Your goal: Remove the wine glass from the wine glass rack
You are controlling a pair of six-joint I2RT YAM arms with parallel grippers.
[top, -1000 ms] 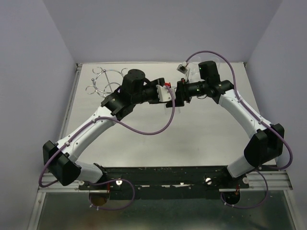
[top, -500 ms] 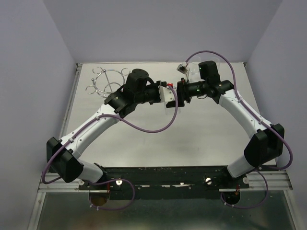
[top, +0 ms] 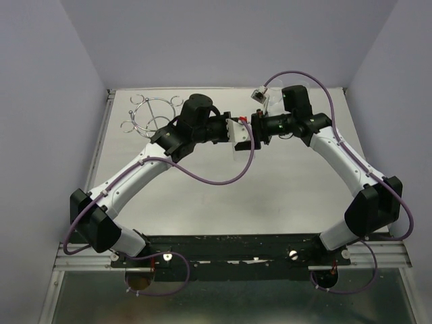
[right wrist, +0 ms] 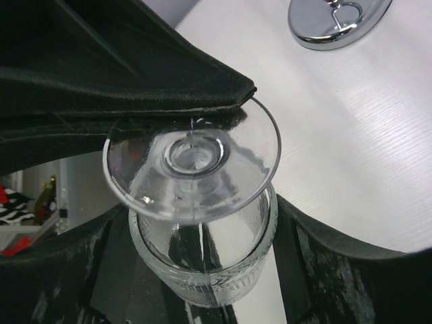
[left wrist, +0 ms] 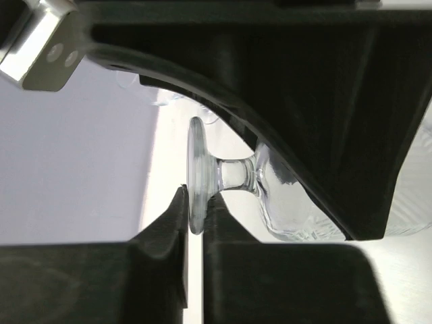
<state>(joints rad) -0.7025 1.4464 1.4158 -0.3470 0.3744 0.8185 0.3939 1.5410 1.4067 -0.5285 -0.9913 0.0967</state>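
Note:
The clear wine glass (left wrist: 229, 177) hangs in the air between my two grippers, upside down, away from the rack. My left gripper (left wrist: 196, 196) is shut on the rim of its round foot (right wrist: 196, 162). My right gripper (right wrist: 202, 266) holds the ribbed bowl (right wrist: 202, 270) between its two fingers. In the top view the left gripper (top: 243, 133) and the right gripper (top: 258, 128) meet tip to tip at mid-table. The chrome wine glass rack (top: 150, 113) stands at the far left with no glass on it; its disc base (right wrist: 337, 23) shows in the right wrist view.
The grey table (top: 283, 189) is walled in by pale lilac panels on the left, back and right. A purple cable (top: 216, 181) hangs from the left arm; another (top: 297, 74) loops over the right arm. A black rail (top: 236, 246) runs along the near edge.
The left arm has stretched slightly to the right and farther from its base, closing in on the right gripper. The right arm has barely moved. The glass is now held by both.

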